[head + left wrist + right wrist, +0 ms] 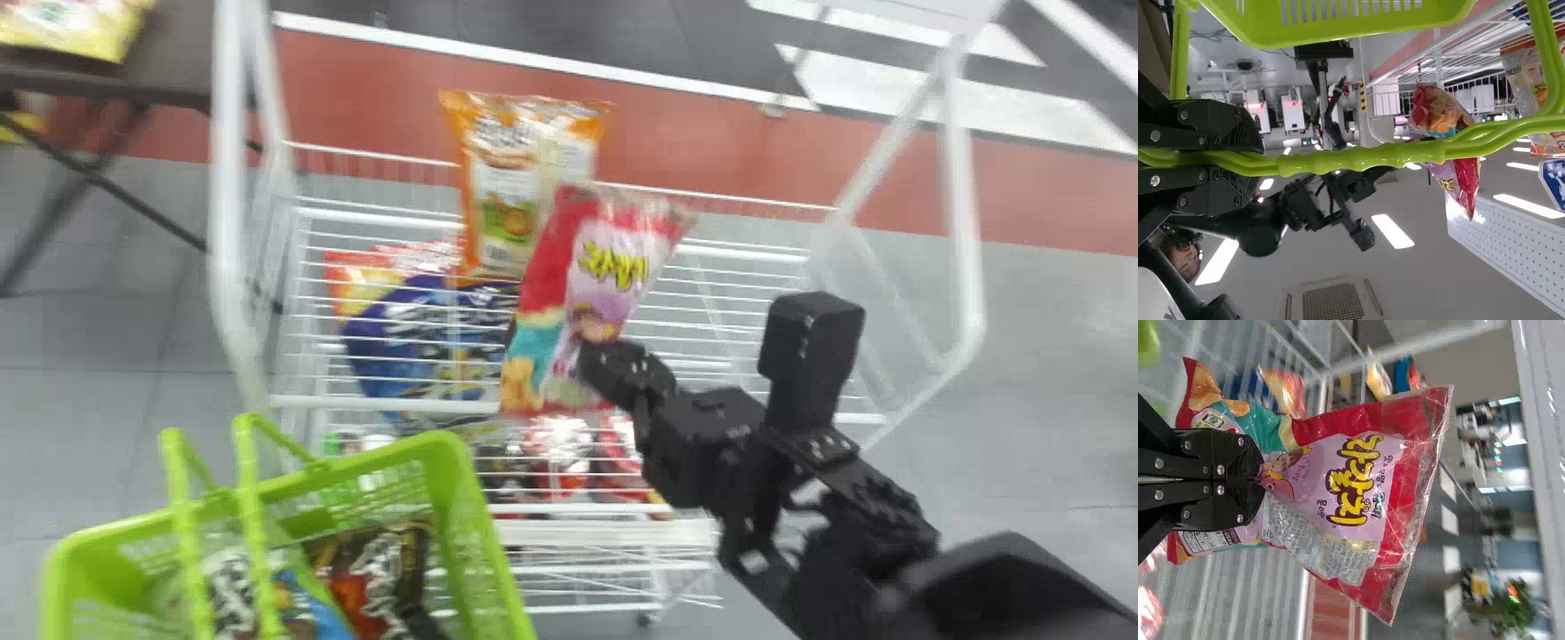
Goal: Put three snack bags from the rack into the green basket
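While two bags (382, 573) lie in the green basket (469, 524), clasped by the left gripper (1258, 163), one seems left to deliver; the right gripper (1261, 479) pinches that pink-and-red bag (613, 258) at the rack (605, 533).

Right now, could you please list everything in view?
Rack: one, white, centre
Pink bag: one, pink and red, at rack
Orange bag: one, orange, rack's far side
Blue bag: one, blue, inside rack
Patterned bag: one, red-orange, by blue bag
Lower bags: several, some red, low in rack
Basket: one, green, near left
Basket bags: at least two, dark and white, inside
Table: one, brown, far left
Table bag: one, yellow, on table
Lights: several, white, ceiling
Right gripper: one, black, jaws on pink bag
Left gripper: one, black, jaws on basket handles
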